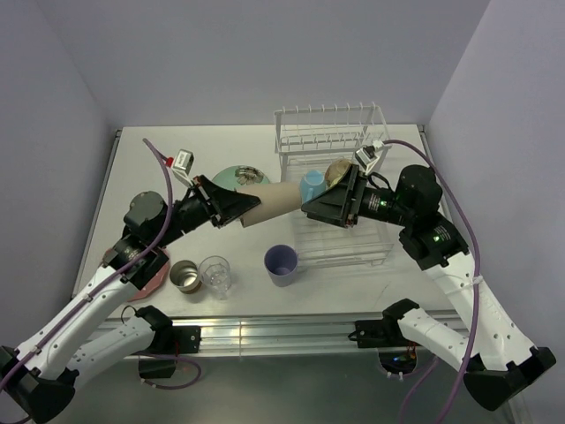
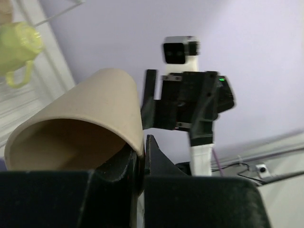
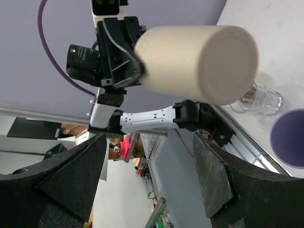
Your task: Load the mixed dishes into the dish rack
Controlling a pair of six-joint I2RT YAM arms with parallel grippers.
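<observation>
The tan cup (image 1: 272, 204) hangs on its side in the air over the table (image 1: 247, 141), just left of the rack (image 1: 331, 141), its base pointing right. The left gripper (image 1: 240, 208) is clenched on the cup's rim, with one finger inside the mouth and one outside. The right gripper (image 1: 311, 208) faces the base from the right, its fingers (image 3: 216, 178) spread wide and not touching the cup. A blue cup (image 1: 312, 185) sits in the rack. Near the front edge stand the lavender cup (image 1: 281, 261), the glass (image 1: 214, 272) and the steel cup (image 1: 184, 276). The mint plate (image 1: 231, 177) lies farther back.
</observation>
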